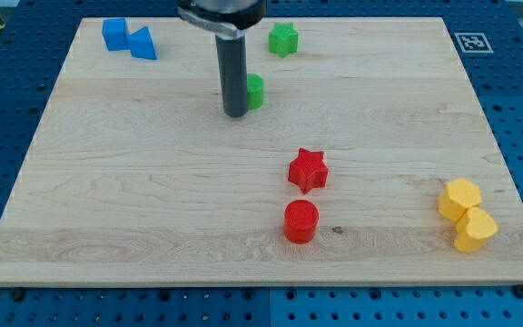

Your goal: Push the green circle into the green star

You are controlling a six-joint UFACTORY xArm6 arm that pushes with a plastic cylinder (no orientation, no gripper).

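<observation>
Green circle sits near the surface's top edge, touching my tip on its right. Green star lies beyond, up-right. The end effector is a plain rod, with nothing to spread or pinch.

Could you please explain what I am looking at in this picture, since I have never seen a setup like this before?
This is one camera picture looking down at an angle on a pale wooden board that rests on a blue perforated table. The dark upright rod is the end of a robot arm; it has no claw and holds nothing. It only pushes things with my tip, the rod's lower end, which slides along the board.

Small coloured blocks lie on the board. My tip sits right at the view's left side of the green circle block, apparently touching it. The green star block lies apart, toward the view's top and slightly right. Elsewhere: two blue blocks at the top left, a red star above a red cylinder near the middle, and two yellow blocks at the right.
</observation>
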